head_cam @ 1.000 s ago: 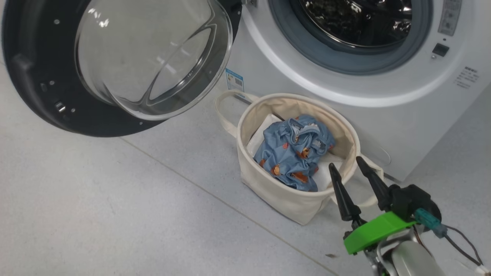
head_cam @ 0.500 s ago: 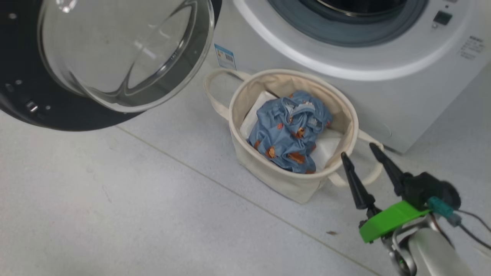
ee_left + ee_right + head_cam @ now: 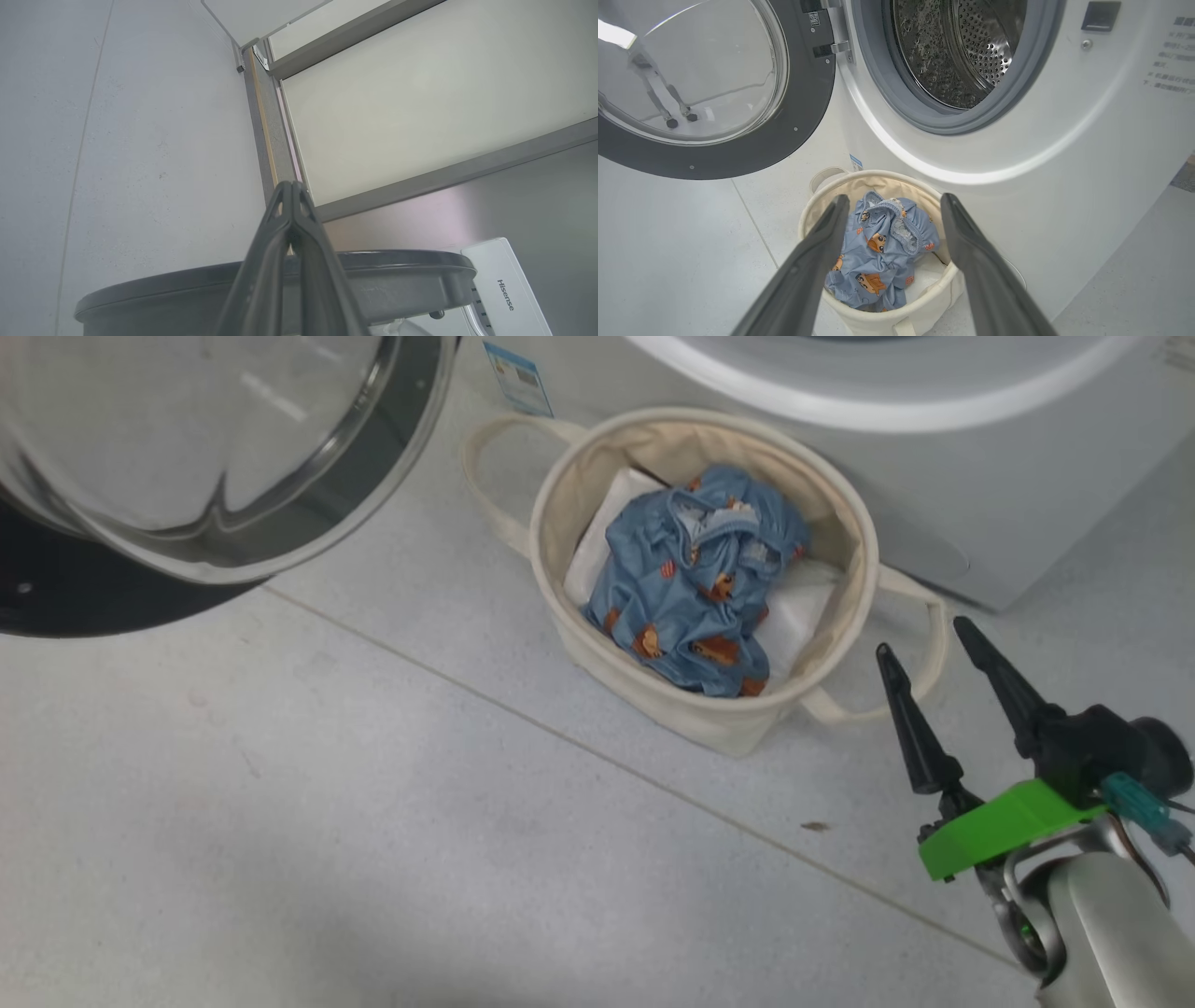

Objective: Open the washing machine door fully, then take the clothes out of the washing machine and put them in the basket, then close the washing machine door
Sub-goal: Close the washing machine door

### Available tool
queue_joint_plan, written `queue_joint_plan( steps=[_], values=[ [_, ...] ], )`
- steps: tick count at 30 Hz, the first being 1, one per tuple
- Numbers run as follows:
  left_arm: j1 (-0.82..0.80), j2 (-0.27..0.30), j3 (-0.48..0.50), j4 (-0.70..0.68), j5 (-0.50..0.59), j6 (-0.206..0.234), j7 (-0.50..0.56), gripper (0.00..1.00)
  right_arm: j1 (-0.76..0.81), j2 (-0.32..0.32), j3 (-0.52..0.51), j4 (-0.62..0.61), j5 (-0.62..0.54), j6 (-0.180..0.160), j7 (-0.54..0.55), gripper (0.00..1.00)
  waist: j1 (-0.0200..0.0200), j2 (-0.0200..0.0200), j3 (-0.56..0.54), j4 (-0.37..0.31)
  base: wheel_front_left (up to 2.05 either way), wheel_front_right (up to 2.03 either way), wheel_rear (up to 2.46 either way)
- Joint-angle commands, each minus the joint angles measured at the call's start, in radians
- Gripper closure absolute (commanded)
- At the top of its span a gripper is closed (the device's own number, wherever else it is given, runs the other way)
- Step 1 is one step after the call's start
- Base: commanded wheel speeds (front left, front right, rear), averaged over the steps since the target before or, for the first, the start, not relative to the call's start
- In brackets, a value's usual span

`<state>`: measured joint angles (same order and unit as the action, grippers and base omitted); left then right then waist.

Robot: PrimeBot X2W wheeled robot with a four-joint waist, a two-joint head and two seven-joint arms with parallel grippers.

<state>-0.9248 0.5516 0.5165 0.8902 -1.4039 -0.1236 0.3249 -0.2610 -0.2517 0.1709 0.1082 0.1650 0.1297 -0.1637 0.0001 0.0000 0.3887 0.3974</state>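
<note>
Two empty claws: right claw (image 3: 921,635) gapes, left claw (image 3: 292,186) pinched shut. Upper left, the black-ringed round glass door (image 3: 187,457) sits beside the left claw.

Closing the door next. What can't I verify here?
The drum, right wrist view: its floor is hidden behind the washing machine's grey rim.
The basket bottom, head view: covered by clothes and a white sheet.
The washing machine door, head view: cut by top and left edges.
The printed labels, right wrist view: too small to read.
</note>
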Motion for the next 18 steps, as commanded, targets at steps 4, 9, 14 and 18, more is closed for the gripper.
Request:
queue_joint_plan(
  steps=[4,9,14,18],
  values=[
    [-0.031,0.051,-0.014,-0.038,0.004,-0.007,-0.036,1.0,-0.007,-0.007,0.003,-0.055,-0.015,0.001,0.012,0.0,-0.0001,0.0,0.033,-0.016,0.0,0.0,0.0],
    [-0.042,0.042,-0.053,-0.032,0.005,-0.007,-0.036,1.0,-0.003,-0.009,-0.001,-0.066,-0.018,0.001,0.015,0.0,-0.0001,0.0,0.037,-0.025,0.0,0.0,0.0],
    [-0.037,0.037,-0.099,-0.027,0.013,-0.007,-0.03,1.0,-0.001,-0.009,0.0,-0.069,-0.019,0.001,0.015,0.0,-0.0001,0.0,0.03,-0.024,0.0,0.0,0.0],
    [-0.025,0.03,-0.131,-0.038,0.006,-0.007,-0.013,1.0,0.001,-0.008,0.004,-0.065,-0.016,0.001,0.015,0.0,-0.0001,0.0,0.021,-0.02,0.0,0.0,0.0]
  ],
)
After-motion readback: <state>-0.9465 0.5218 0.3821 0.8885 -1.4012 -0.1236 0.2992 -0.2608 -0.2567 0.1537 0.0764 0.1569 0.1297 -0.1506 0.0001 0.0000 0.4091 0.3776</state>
